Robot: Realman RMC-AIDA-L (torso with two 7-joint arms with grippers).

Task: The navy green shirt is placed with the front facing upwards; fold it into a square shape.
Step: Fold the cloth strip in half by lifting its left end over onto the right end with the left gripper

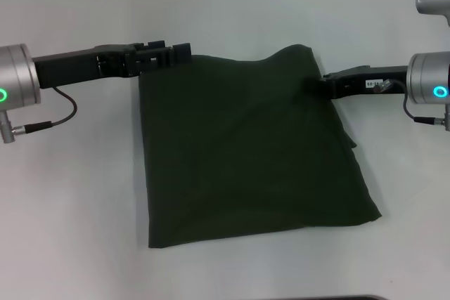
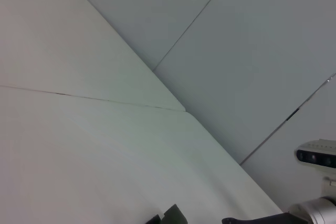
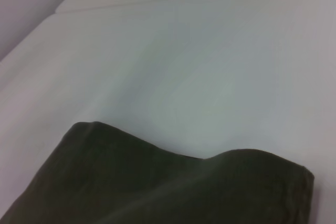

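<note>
1. White tabletop [image 1: 70, 194] under everything; in left wrist view only its bare surface and seams, no cloth.
2. Navy green shirt [image 1: 246, 152] in the middle, folded to a rough rectangle, plain green side up, far right corner raised in a hump; in right wrist view only a dark wavy edge [image 3: 173, 187] against the white.
3. Left gripper [image 1: 171, 54] at the far left corner of the shirt, touching its edge; open.
4. Right gripper [image 1: 325, 82] at the raised right corner, tips hidden by the cloth; grip not visible, cannot tell.
</note>
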